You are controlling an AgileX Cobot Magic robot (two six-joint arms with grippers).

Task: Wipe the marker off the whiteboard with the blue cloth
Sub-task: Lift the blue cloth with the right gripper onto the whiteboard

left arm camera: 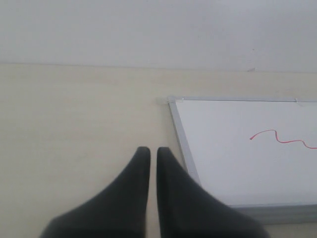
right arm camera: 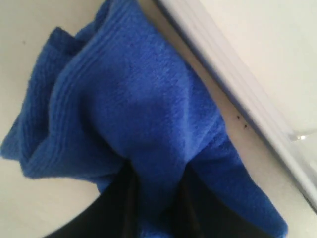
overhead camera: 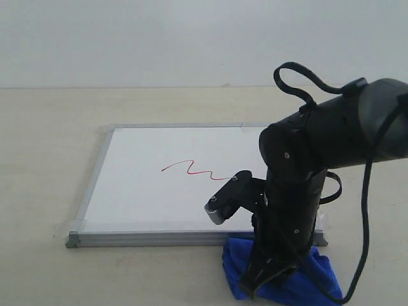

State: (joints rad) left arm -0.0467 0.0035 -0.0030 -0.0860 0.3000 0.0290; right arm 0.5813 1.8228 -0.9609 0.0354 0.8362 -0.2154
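Pinches just a fold of blue cloth (right arm camera: 133, 99) in the right tool (right arm camera: 156, 173), so risks losing it or snagging the whiteboard (overhead camera: 191, 238) frame short of the marker (overhead camera: 191, 169)

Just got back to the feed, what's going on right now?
The right gripper is pinching the cloth, which sits bunched on the table just off the front edge of the whiteboard, near its right corner. The red marker squiggle is untouched mid-board, so wiping has not started. The left gripper is shut and empty, over the table beside the board's left edge.
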